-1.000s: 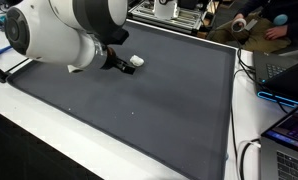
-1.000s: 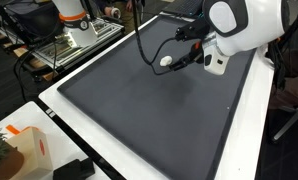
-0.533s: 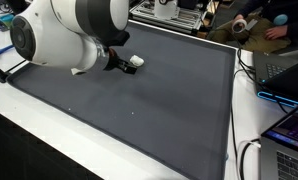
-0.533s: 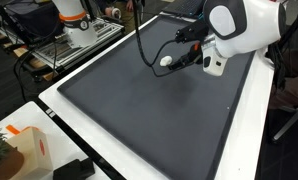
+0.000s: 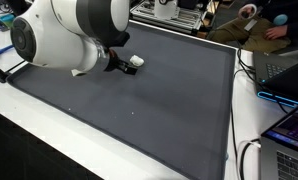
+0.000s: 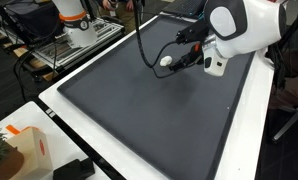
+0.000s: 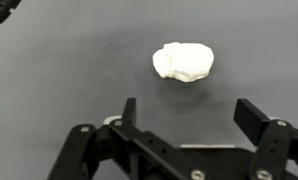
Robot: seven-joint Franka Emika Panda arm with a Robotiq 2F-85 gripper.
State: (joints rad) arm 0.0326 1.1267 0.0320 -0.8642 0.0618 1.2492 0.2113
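The gripper [image 7: 189, 118] hangs with jaws spread wide, holding nothing. The lump [image 7: 184, 62] lies on the mat [image 7: 49, 70] just ahead of the fingertips, centred between them, its long axis crosswise.

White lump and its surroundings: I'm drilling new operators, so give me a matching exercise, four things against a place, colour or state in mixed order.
Things
1. white lump
2. hand
3. mat
4. table

Descriptions
A. open, holding nothing
B. dark grey, covers most of the table top
C. white edge showing around the mat
D. lies on the mat, just ahead of the fingertips

Pairs: 1-D, 2-A, 3-B, 4-C
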